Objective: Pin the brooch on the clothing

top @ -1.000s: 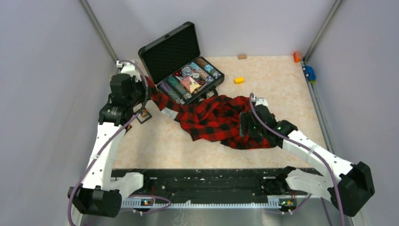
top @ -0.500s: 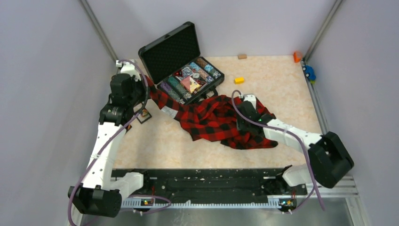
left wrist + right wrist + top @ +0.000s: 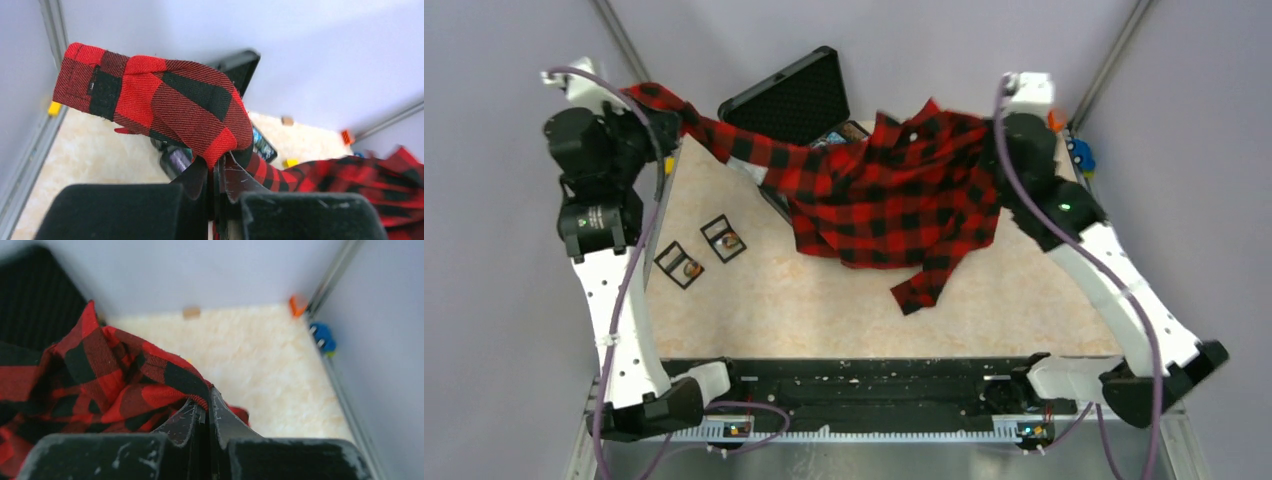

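Overhead, the red-and-black checked flannel shirt (image 3: 894, 195) hung stretched left to right above the beige worktop (image 3: 824, 300), cuff clenched in the left hand (image 3: 216, 172), an edge clenched in the right hand (image 3: 206, 407), with two small black brooch cards (image 3: 724, 238) lying nearer the left hand.

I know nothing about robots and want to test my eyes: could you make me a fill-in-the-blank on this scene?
The checked shirt is red and ___. Both the left gripper and the right gripper are clamped on the ___. On the table lie ___ small cards. The case behind has its lid ___.
Missing words: black; shirt; two; open.
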### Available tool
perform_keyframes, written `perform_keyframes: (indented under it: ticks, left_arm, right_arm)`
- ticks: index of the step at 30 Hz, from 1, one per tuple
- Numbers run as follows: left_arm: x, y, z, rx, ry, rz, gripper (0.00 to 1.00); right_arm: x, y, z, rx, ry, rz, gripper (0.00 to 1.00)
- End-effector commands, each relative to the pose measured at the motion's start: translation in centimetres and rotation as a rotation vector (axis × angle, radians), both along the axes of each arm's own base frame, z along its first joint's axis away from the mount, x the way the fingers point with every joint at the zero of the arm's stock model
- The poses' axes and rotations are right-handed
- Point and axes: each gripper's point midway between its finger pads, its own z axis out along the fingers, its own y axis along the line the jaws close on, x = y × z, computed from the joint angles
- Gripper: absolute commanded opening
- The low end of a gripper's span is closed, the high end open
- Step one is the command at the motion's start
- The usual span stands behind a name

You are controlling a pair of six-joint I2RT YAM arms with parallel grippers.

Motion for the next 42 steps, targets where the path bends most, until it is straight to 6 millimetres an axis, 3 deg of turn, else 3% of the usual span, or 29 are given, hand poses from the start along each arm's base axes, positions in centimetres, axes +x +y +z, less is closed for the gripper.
perform_keyframes:
  ticks: [1,4,7,11,15,21,24,26,28,30,33,37,39,42]
  left_arm:
    - [-1.7,0.6,6.4,-0.068,-0.146,-0.035,0.00]
    - [-2.5,1.9,7.7,-0.081,-0.177,-0.011,0.00]
    - [-3.0,2.5,8.1,-0.099,-0.190,-0.007,0.00]
    - [-3.0,2.3,8.2,-0.125,-0.193,-0.044,0.00]
    - [-2.4,2.3,7.5,-0.147,-0.177,-0.059,0.00]
    - [-0.4,1.3,5.5,-0.199,-0.154,-0.133,0.00]
    - [1.5,-0.7,3.9,-0.196,-0.111,-0.170,0.00]
    - [3.5,-2.3,2.4,-0.176,-0.062,-0.190,0.00]
    - [5.5,-4.2,1.3,-0.177,-0.024,-0.229,0.00]
    - [7.6,-5.6,1.5,-0.182,-0.017,-0.253,0.00]
    - [11.5,-6.6,2.7,-0.148,-0.048,-0.237,0.00]
    - [16.2,-8.3,6.0,-0.182,-0.147,-0.326,0.00]
    - [17.0,-9.0,8.6,-0.201,-0.222,-0.372,0.00]
    - [17.0,-9.6,11.3,-0.223,-0.325,-0.418,0.00]
  right_arm:
    - [-5.6,-6.6,13.8,0.030,-0.317,-0.092,0.00]
    - [-8.6,-8.7,18.0,0.064,-0.432,-0.105,0.00]
    - [-10.9,-10.3,20.1,0.080,-0.498,-0.119,0.00]
    - [-13.1,-12.1,21.2,0.093,-0.539,-0.147,0.00]
    - [-13.4,-12.7,21.0,0.070,-0.550,-0.168,0.00]
    - [-9.9,-11.3,17.8,-0.005,-0.484,-0.203,0.00]
    - [-7.7,-10.8,16.0,-0.027,-0.467,-0.211,0.00]
    - [-5.8,-11.1,14.8,-0.017,-0.448,-0.205,0.00]
    - [-3.7,-12.6,13.5,0.003,-0.428,-0.219,0.00]
    - [-1.5,-13.5,13.2,0.013,-0.424,-0.194,0.00]
    - [2.1,-15.5,13.8,0.042,-0.416,-0.186,0.00]
    - [4.6,-19.6,17.4,0.067,-0.458,-0.220,0.00]
    - [4.2,-20.8,21.1,0.081,-0.521,-0.223,0.00]
    - [3.5,-21.5,23.5,0.078,-0.550,-0.218,0.00]
